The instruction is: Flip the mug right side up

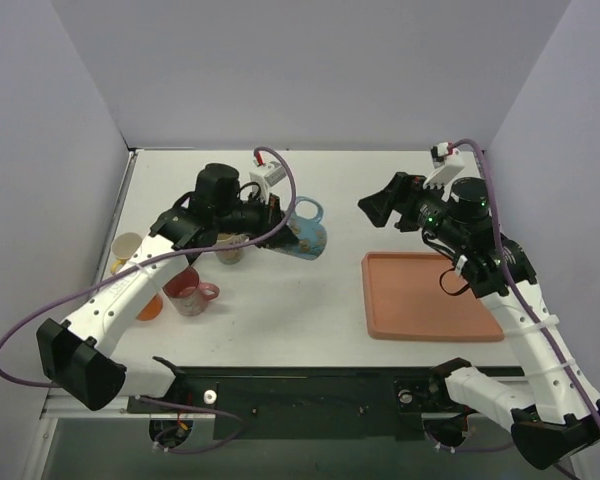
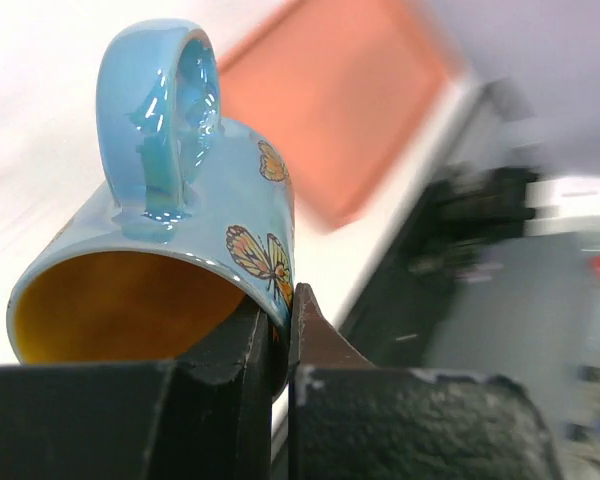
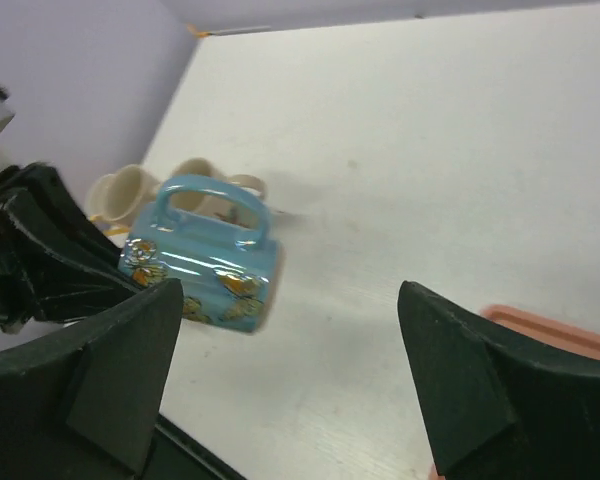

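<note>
The mug (image 1: 306, 232) is light blue with butterflies and a yellow inside. It hangs on its side above the table's middle, handle upward, seen close in the left wrist view as the mug (image 2: 180, 210) and from the right wrist as the mug (image 3: 205, 258). My left gripper (image 1: 272, 222) is shut on the mug's rim, one finger inside the opening and one outside (image 2: 315, 335). My right gripper (image 1: 372, 208) is open, holds nothing, and hovers apart to the mug's right, its fingers (image 3: 450, 360) spread wide.
A salmon tray (image 1: 425, 300) lies at the right. At the left stand a pink mug (image 1: 192, 294), a cream cup (image 1: 128, 246), an orange cup (image 1: 150, 306) and a beige mug (image 1: 230, 250) under the left arm. Purple walls enclose the table.
</note>
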